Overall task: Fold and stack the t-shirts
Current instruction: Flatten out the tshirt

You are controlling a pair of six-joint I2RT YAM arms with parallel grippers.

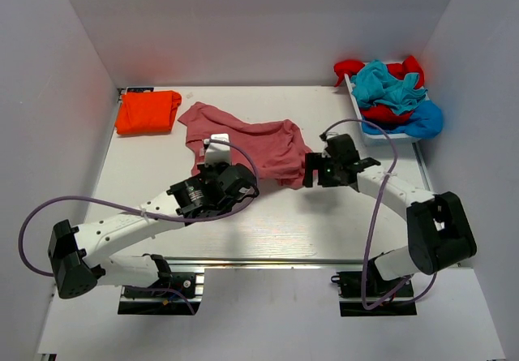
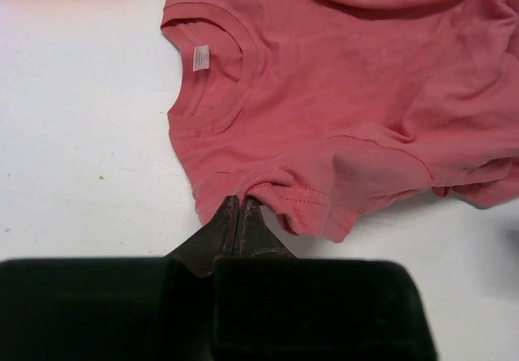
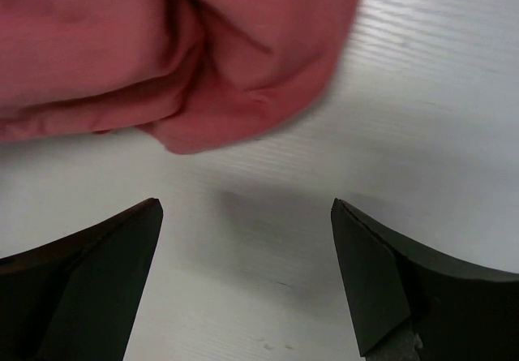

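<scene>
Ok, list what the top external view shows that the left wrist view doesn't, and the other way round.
Only top external: the heap of red, teal and blue shirts in a white tray at far right, and the right end effector, open beside the pink shirt.
Only left wrist: the white neck label.
Both: the left end effector, the pink shirt, the orange shirt and the table.
</scene>
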